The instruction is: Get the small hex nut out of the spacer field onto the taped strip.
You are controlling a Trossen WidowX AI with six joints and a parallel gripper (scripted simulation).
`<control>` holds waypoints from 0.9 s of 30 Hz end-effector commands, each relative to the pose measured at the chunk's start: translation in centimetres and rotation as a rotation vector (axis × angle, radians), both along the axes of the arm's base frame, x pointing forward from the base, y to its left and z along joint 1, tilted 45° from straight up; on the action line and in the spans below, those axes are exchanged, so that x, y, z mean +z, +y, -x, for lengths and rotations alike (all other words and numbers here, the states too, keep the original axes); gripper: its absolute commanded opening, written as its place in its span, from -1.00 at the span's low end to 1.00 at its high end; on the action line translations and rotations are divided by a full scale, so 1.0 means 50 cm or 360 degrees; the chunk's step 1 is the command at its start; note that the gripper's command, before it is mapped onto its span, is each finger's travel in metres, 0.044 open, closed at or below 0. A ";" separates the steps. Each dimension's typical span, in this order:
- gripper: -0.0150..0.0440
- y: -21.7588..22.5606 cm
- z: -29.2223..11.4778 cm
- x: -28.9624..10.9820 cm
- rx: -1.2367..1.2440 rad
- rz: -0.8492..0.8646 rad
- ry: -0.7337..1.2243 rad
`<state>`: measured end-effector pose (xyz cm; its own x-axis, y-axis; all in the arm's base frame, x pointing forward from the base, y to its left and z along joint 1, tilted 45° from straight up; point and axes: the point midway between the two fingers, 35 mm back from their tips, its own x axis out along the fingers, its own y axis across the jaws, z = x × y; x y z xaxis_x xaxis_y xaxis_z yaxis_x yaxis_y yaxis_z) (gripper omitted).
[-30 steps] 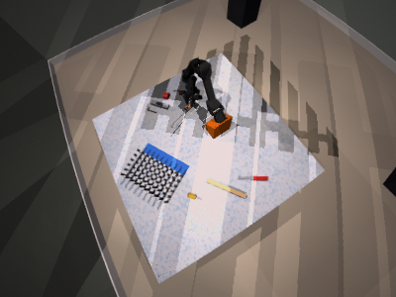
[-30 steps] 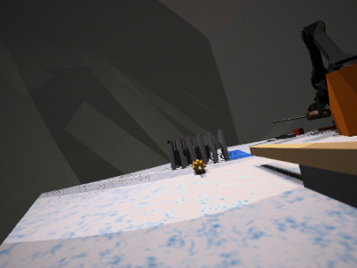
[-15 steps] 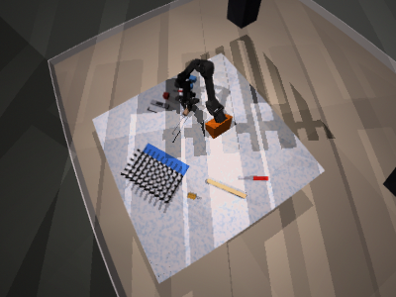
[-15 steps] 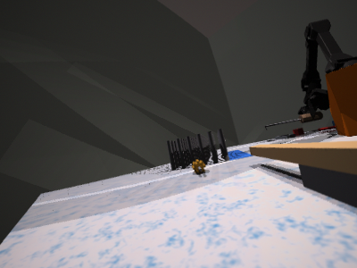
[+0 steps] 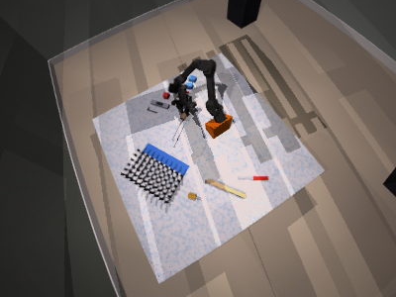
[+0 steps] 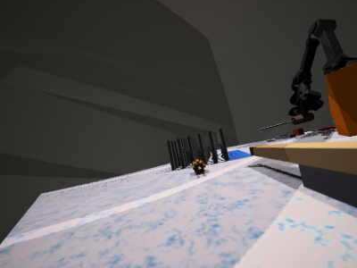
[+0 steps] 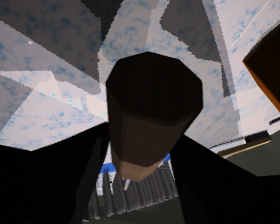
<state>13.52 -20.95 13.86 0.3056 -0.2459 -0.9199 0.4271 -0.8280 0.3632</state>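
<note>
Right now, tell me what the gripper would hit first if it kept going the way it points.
Probably the spacer field, at the blue strip. The gripper holds a thin hook tool aimed there; nothing shows between, though depth is unclear.
</note>
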 end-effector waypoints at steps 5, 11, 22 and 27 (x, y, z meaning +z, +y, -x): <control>-0.49 0.018 -0.035 -0.006 0.0031 0.0064 0.0040; -0.49 0.033 -0.065 -0.010 0.0052 0.0123 0.0063; -0.49 0.068 -0.117 -0.014 0.0086 0.0242 0.0070; -0.49 0.087 -0.140 -0.014 0.0100 0.0299 0.0057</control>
